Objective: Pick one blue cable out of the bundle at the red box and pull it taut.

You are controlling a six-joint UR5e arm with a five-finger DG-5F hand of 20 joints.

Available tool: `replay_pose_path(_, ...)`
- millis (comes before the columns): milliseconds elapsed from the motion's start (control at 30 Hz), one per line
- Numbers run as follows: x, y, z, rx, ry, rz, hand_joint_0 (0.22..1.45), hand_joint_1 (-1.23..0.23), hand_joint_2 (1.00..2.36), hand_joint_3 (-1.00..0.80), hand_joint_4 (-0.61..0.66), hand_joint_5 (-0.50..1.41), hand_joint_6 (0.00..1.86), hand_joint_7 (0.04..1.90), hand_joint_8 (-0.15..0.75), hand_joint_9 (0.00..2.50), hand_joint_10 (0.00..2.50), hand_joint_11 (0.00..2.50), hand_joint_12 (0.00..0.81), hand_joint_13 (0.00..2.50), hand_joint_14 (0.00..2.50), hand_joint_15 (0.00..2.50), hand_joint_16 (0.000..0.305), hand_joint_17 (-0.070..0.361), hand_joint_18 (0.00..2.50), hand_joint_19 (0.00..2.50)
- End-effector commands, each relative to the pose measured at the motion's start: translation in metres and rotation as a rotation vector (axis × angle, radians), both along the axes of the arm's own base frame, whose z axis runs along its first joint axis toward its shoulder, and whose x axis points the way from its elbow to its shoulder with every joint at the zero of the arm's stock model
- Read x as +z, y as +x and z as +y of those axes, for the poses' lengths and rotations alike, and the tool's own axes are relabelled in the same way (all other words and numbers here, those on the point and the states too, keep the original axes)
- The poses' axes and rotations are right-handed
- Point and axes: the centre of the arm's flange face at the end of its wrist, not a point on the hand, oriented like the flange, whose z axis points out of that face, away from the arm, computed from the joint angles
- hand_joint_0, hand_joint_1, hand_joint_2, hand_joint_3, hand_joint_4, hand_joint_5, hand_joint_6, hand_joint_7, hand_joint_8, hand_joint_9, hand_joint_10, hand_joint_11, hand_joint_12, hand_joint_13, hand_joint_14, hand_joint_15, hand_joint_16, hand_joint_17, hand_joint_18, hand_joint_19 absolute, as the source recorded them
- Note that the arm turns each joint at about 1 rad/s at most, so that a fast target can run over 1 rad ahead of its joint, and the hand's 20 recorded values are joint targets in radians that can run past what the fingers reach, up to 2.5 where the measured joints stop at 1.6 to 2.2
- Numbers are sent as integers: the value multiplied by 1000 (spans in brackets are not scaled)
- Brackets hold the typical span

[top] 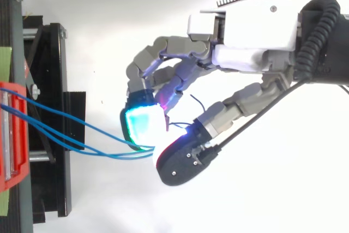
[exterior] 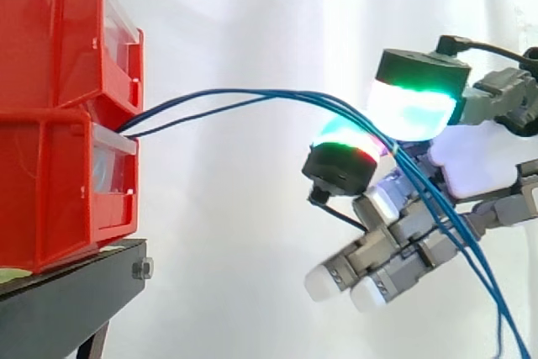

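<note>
Two or three thin blue cables point(exterior: 218, 98) come out of the gap between the two stacked red bins point(exterior: 50, 124) at the left. They rise in a gentle arc toward my hand point(exterior: 479, 157). They pass between two glowing green-cyan fingertips point(exterior: 412, 107) that are pinched together on them. Behind the pinch the cables drop to the lower right. The other fingers are curled below. From above, the blue cables point(top: 82, 135) run from the red bin point(top: 11, 135) to the pinch of my hand point(top: 256, 31), spread apart near the bin and bunched at the pads.
The bins rest on a black stand point(exterior: 76, 292) with a bolt at its front corner. The stand's frame point(top: 52, 107) juts out toward the hand. A white curtain hangs behind, and open space lies between the bins and the hand.
</note>
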Motion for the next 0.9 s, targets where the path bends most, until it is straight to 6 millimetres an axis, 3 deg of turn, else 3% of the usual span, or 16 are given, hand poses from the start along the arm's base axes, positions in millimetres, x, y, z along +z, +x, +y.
replay_pose_path(0, -4, 5, 0, -21, -3, -48, 673, -810, 1007, -408, -53, -150, 934, 1049, 260, 910, 13, 699, 353, 386, 6, 148, 48, 109, 377, 185)
replay_pose_path(300, -38, 10, 10, -80, -3, -189, 680, -816, 1007, -404, -49, -149, 929, 1076, 259, 906, 14, 699, 355, 393, 6, 146, 49, 109, 382, 185)
replay_pose_path(867, -37, 13, 26, -109, -38, -215, 660, -805, 1007, -406, -36, -149, 924, 1057, 258, 897, 14, 698, 353, 386, 6, 151, 49, 110, 379, 191)
